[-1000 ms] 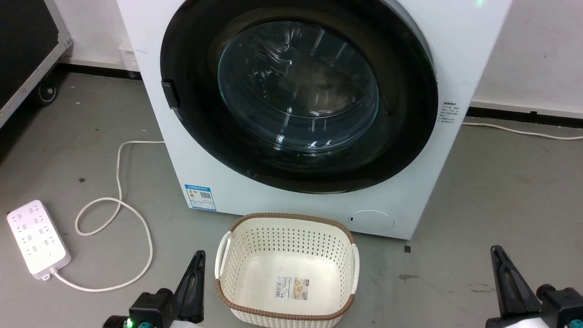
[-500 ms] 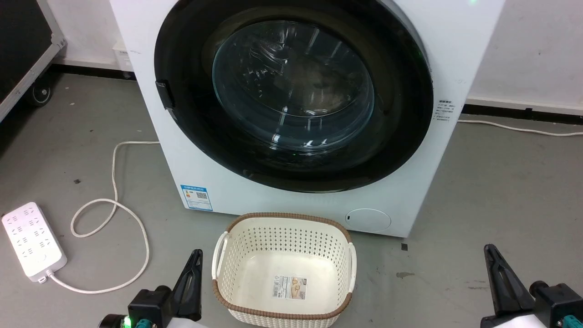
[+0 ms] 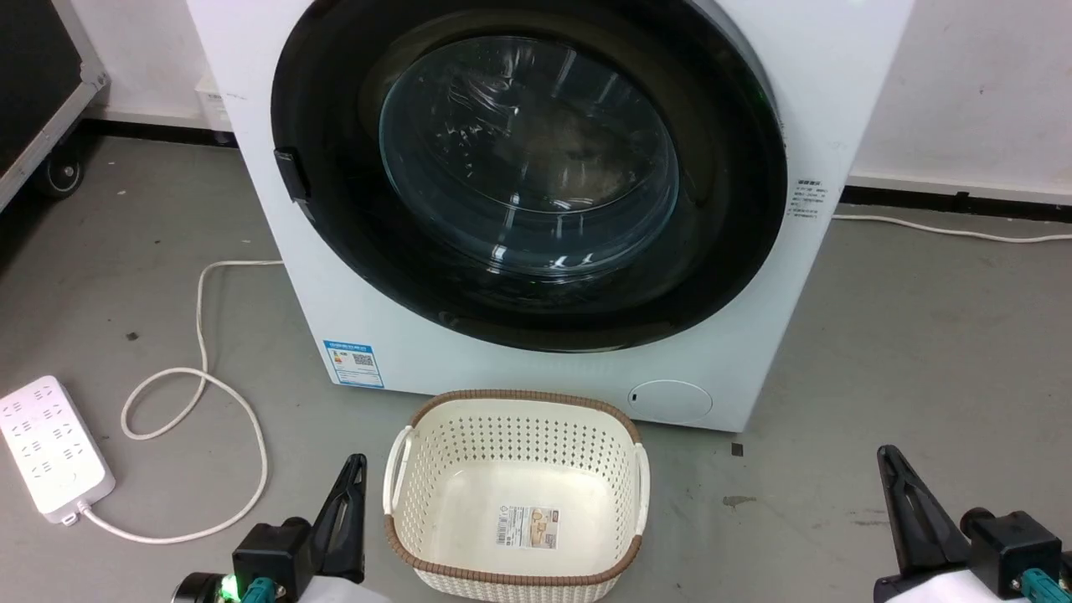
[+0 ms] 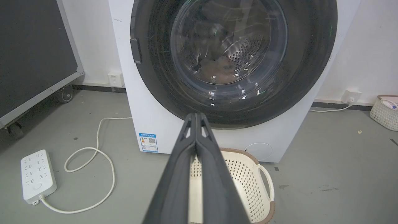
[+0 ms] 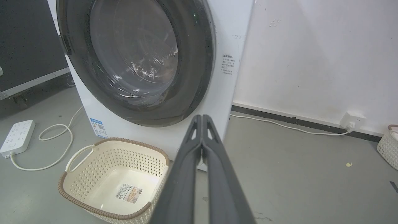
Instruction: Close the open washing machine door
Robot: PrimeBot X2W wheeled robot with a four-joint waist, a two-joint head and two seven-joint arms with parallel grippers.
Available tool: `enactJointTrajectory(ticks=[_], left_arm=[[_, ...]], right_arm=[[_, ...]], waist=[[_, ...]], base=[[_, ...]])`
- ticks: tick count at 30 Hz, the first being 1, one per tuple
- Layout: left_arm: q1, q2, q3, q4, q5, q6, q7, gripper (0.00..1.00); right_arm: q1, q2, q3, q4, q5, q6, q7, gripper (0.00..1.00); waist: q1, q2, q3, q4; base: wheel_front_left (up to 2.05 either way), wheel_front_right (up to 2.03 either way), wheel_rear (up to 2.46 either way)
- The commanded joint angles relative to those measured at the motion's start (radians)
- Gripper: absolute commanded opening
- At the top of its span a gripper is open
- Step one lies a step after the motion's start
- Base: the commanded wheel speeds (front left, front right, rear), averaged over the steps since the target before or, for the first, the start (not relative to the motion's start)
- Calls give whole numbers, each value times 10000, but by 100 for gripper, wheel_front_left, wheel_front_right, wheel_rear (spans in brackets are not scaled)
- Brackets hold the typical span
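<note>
— What's changing?
— Only my head camera is drifting. The washing machine door (image 3: 528, 167) is sitting flush, behind the basket (image 3: 519, 394): looking closed.
— Grippers?
— Left gripper (image 3: 358, 461) and right gripper (image 3: 887, 452) are flanking the basket, fingers together.

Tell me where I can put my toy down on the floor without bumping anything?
The biggest bare patch of floor is right of the washing machine and the basket. The left side is crowded by the power strip and its looping cord. The basket fills the spot in front of the machine.
</note>
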Motion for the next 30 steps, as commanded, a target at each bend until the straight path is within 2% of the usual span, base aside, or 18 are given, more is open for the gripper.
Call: enactJointTrajectory(ticks=[1,30], left_arm=[[-142,3,22,-55,86,75,35,0],[-295,6,231,-362,418,235,669,0]], right_arm=[[-144,16,46,-71,75,-3,52,0],[-365,28,446,-245,139,-5,688,0]], waist=[[0,0,2,-6],[0,0,81,-273]], base=[[0,0,0],[0,0,0]])
